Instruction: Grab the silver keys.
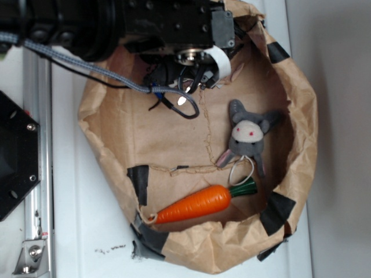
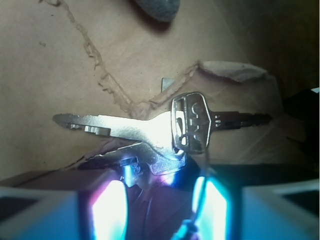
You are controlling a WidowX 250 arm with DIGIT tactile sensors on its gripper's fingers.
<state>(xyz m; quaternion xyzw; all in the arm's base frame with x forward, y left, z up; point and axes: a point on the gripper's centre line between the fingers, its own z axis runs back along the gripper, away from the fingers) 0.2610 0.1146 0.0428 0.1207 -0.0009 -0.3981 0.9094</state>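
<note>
My pincer [image 2: 160,200] hangs low over the silver keys [image 2: 165,127] inside a shallow tray of crumpled brown paper [image 1: 191,246], its edges patched with black tape. In the wrist view the keys fill the middle of the frame — flat, shiny, lying on the paper floor. The longest key runs left to right across the view, its blade tip pointing left and its broad head toward the right. A second key lies over that head and points the opposite way, its dark tip out to the right. A third, shorter key sits just below the long one, angled down to the left, close to my fingers [image 2: 112,210]. A thin wire drops from the key heads down between them.

My fingers stand apart, one to each side of the lower edge of the bunch, glowing blue-white in the glare; I cannot tell whether they touch metal.

In the exterior view my arm [image 1: 145,23] covers the tray's upper left, and the keys are only a small glint [image 1: 181,99] beneath it. A grey plush bunny [image 1: 248,134] lies to the right, and an orange toy carrot [image 1: 200,204] lies near the tray's lower edge — both well apart from the keys. The tray rests on a white bench [image 1: 75,231].
</note>
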